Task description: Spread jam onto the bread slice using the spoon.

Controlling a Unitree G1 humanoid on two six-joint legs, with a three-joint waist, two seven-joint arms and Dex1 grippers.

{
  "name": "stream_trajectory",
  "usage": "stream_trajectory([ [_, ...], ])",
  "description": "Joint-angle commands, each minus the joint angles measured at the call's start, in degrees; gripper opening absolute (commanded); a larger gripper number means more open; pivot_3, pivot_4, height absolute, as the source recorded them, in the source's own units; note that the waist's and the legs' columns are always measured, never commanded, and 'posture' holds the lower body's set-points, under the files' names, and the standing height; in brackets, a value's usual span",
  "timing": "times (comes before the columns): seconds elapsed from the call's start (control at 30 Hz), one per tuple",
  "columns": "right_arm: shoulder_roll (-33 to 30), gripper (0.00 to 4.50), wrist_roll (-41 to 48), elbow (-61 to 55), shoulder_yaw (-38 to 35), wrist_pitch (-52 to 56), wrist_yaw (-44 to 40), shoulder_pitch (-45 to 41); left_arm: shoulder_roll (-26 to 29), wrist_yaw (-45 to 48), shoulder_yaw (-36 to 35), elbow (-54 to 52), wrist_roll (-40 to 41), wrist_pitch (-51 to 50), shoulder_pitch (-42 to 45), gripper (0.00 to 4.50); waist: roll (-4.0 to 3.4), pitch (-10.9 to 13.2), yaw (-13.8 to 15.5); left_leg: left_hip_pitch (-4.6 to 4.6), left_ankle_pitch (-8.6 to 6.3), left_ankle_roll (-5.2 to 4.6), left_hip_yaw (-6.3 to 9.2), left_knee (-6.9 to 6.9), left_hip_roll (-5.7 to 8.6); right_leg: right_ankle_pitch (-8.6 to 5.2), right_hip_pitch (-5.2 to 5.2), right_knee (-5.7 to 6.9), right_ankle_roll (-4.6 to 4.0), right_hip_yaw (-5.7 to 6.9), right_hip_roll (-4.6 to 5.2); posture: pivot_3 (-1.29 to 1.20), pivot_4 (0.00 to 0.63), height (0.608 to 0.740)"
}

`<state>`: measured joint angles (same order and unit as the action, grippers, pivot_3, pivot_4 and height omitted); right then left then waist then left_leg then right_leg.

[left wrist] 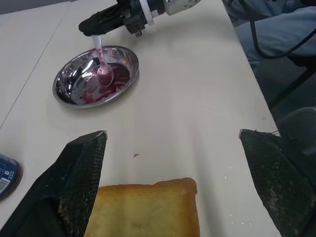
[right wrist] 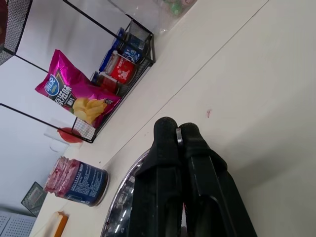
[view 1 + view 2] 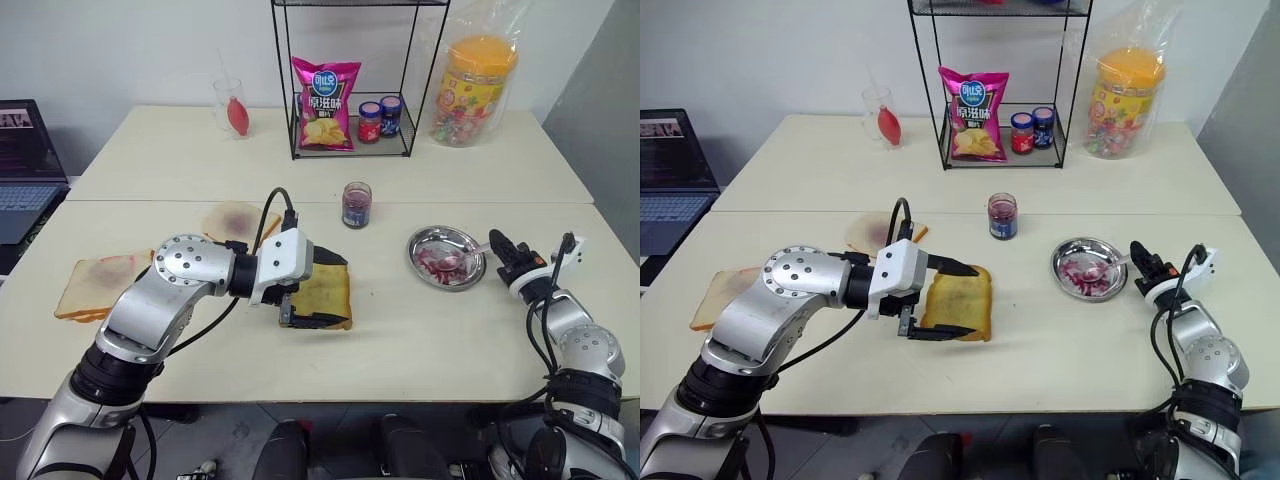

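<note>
Right pincer (image 1: 95, 30) clamped on spoon (image 1: 102, 64) handle, bowl in the jam dish (image 3: 425, 243) near table's right edge; bread (image 3: 325, 295) lies leftward at the front-middle, below the wide-open left pincer's (image 3: 305, 290) fingers.

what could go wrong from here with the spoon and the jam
The right gripper pinches only the very end of the spoon handle, so it may pivot or slip when lifted. Jam on the bowl could drip onto the table on the way to the bread slice, which sits below the left gripper's open fingers.
</note>
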<state>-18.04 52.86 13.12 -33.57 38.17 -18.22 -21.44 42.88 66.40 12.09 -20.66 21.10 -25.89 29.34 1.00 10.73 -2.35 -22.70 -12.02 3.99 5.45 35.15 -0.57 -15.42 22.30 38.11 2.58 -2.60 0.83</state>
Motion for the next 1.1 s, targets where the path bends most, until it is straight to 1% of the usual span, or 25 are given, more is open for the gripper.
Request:
stream_trajectory([
  [0.03, -3.0, 0.01, 1.6, -7.2, 0.3, 2.0, -0.8, 0.6, -1.0, -3.7, -3.1, -2.2, 0.9, -1.0, -1.2, 4.5, -0.05, 0.0, 0.0, -0.01, 0.0, 0.0, 0.0, -0.01, 0.0, 0.0, 0.01, -0.01, 0.0, 0.0, 0.0, 0.0, 0.15, 0.74],
  [0.23, -5.9, 0.01, 6.6, -16.1, -0.7, 5.8, 1.8, -1.5, -1.5, -10.0, -9.6, -5.6, 4.7, -6.2, -6.1, 4.5, -0.09, 0.1, -0.3, -0.03, 0.0, 0.0, 0.01, -0.01, -0.05, 0.0, 0.04, 0.01, 0.0, 0.0, -0.02, 0.0, 0.15, 0.74],
  [0.3, -6.4, 0.01, 8.1, -18.8, 0.1, 6.6, 3.4, -3.7, -2.5, -14.0, -12.6, -6.5, 5.7, -8.4, -7.5, 4.5, -0.09, 0.1, -0.4, -0.02, 0.0, 0.0, 0.03, -0.01, -0.07, 0.0, 0.04, 0.03, -0.01, 0.01, -0.05, 0.0, 0.15, 0.74],
  [0.4, -6.6, 0.01, 8.6, -21.5, 3.4, 7.4, 5.3, -9.2, -4.2, -20.0, -16.3, -7.1, 5.7, -10.4, -9.0, 4.5, -0.13, 0.1, -0.7, 0.01, 0.0, 0.0, -0.04, 0.01, -0.06, 0.02, 0.04, 0.04, 0.0, -0.07, -0.05, 0.0, 0.15, 0.74],
  [0.47, -6.0, 0.01, 4.6, -21.2, 8.1, 5.7, 4.9, -13.8, -5.6, -23.2, -17.3, -6.2, 5.2, -10.4, -8.9, 4.5, -0.13, 0.1, -0.8, 0.02, 0.0, 0.0, -0.01, 0.01, -0.07, 0.03, 0.04, 0.04, -0.01, -0.04, -0.06, 0.0, 0.15, 0.74],
  [0.6, -3.3, 0.01, -2.6, -14.8, 16.1, 0.9, 1.0, -22.8, -6.7, -26.7, -17.2, -3.2, 2.8, -9.1, -7.8, 4.5, -0.13, 0.1, -0.9, 0.02, 0.0, 0.0, 0.0, 0.0, -0.07, 0.04, 0.04, 0.02, -0.01, -0.02, -0.07, 0.0, 0.15, 0.74],
  [0.67, -2.6, 0.01, -5.4, -11.5, 18.6, -1.1, -1.0, -25.9, -6.7, -27.7, -17.3, -2.6, 2.3, -8.8, -7.4, 4.5, -0.13, 0.1, -0.8, -0.03, 0.0, 0.0, 0.05, -0.02, -0.07, 0.03, 0.05, -0.02, -0.03, 0.04, -0.08, 0.0, 0.15, 0.74],
  [0.73, -1.0, 0.01, -9.3, -5.8, 21.4, -4.2, -2.7, -30.1, -7.4, -29.2, -18.3, -2.3, 3.0, -9.7, -7.0, 4.5, -0.13, 0.1, -0.7, -0.12, 0.0, 0.0, 0.06, -0.03, -0.06, 0.04, 0.1, -0.06, -0.04, 0.05, -0.06, 0.0, 0.15, 0.74],
  [0.83, 0.1, 0.01, -18.0, 2.3, 27.0, -12.5, -7.2, -34.3, -8.0, -30.4, -18.9, -2.8, 3.8, -10.4, -7.5, 4.5, -0.13, 0.1, -0.6, -0.24, 0.0, 0.0, 0.0, -0.03, -0.02, 0.2, 0.27, -0.05, -0.31, 0.02, -0.01, 0.0, 0.15, 0.74],
  [1.0, 3.1, 0.01, -26.5, 15.7, 31.1, -23.3, -13.0, -38.5, -8.4, -30.6, -18.3, -4.4, 5.1, -11.3, -8.6, 4.5, -0.13, 0.1, -0.6, -0.24, 0.0, 0.01, 0.0, -0.1, -0.04, 0.21, 0.33, -0.01, -0.33, 0.04, -0.01, 0.0, 0.15, 0.74],
  [1.1, 4.8, 0.01, -29.8, 22.5, 31.8, -28.3, -15.3, -41.0, -8.5, -31.1, -18.2, -5.1, 5.8, -12.2, -8.7, 4.5, -0.13, 0.1, -0.7, -0.24, 0.0, 0.01, -0.01, -0.1, -0.04, 0.22, 0.35, 0.01, -0.34, 0.03, -0.01, 0.0, 0.15, 0.74],
])
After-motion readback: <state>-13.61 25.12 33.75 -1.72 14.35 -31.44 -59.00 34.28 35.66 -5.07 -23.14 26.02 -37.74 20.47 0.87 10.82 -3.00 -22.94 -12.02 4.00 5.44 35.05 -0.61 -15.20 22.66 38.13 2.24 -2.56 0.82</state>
